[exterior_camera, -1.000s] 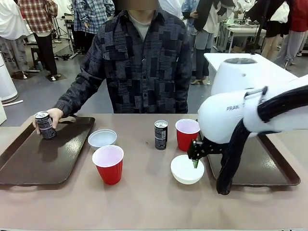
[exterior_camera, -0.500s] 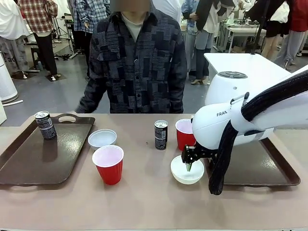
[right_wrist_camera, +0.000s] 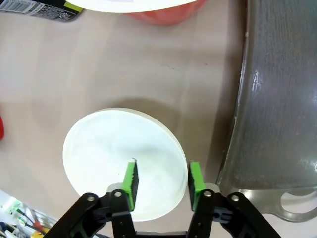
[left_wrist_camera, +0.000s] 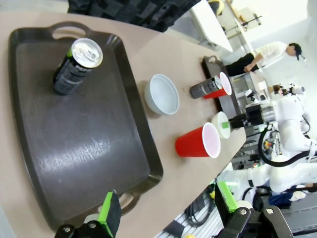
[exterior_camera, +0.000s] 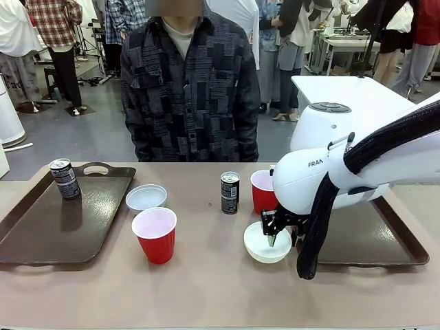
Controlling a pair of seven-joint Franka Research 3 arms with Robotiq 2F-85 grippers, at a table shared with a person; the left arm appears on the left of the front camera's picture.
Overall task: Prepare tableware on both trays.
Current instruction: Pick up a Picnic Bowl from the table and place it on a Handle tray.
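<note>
One plain round white bowl (exterior_camera: 260, 251) stands upright.

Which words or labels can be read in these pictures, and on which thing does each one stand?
"FRAN": on the right arm, the rest hidden.
Left can: print too small to read.
Middle can: print too small to read.
No other text.

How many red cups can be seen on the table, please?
2. One red cup stands on the table just right of the left tray. The other cup stands right of the middle can, partly behind the right arm.
</note>
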